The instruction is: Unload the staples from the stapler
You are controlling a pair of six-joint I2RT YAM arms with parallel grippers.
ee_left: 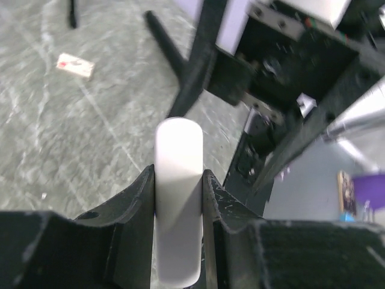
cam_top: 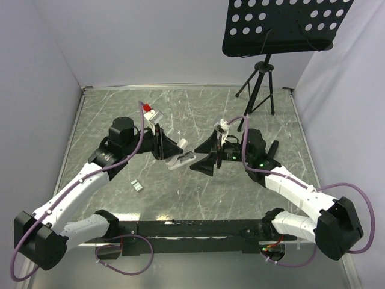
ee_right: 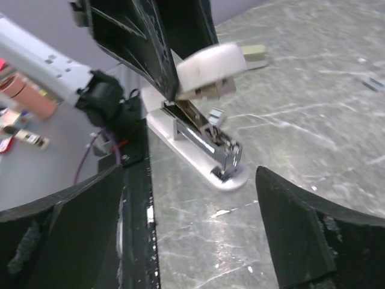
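Note:
The cream-white stapler [cam_top: 181, 160] hangs in the air above the middle of the table, hinged open. In the right wrist view its base [ee_right: 191, 158] is clear of the table, the silvery rail [ee_right: 207, 139] is exposed, and the top arm [ee_right: 212, 65] is lifted. My left gripper [cam_top: 168, 149] is shut on that top arm, which shows as a white bar [ee_left: 178, 198] between its fingers. My right gripper [cam_top: 206, 155] is open and empty just right of the stapler's front end, which sits ahead of its spread fingers [ee_right: 313, 235]. A small grey strip of staples [cam_top: 138, 185] lies on the table to the near left.
A black tripod stand [cam_top: 258, 84] with a perforated black tray stands at the back right; its legs [ee_left: 180, 66] show in the left wrist view. A small white-and-red box [ee_left: 75, 65] lies on the table. Walls close in the table on the left, right and back.

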